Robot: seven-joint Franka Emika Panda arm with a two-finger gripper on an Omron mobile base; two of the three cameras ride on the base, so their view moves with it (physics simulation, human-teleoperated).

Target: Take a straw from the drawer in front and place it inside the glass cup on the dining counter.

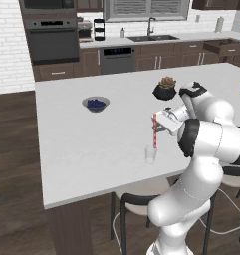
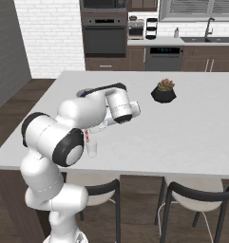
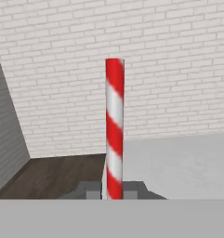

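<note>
The red and white striped straw (image 1: 155,130) stands upright in my gripper (image 1: 160,127), which is shut on it near its middle. Its lower end hangs right at the rim of the clear glass cup (image 1: 151,154), which stands on the white dining counter (image 1: 81,149) near the front edge. Whether the tip is inside the cup I cannot tell. In the hand view the straw (image 3: 114,125) rises between my dark fingertips (image 3: 134,188). From the right base view my arm covers most of the straw (image 2: 87,136) above the cup (image 2: 91,149). An open dark drawer (image 1: 220,48) sticks out of the far cabinets.
A grey bowl of blue berries (image 1: 95,103) and a dark plant pot (image 1: 165,90) sit further back on the counter. Stools (image 2: 192,195) stand under its front edge. The wall counter with the sink (image 1: 152,37) runs along the back.
</note>
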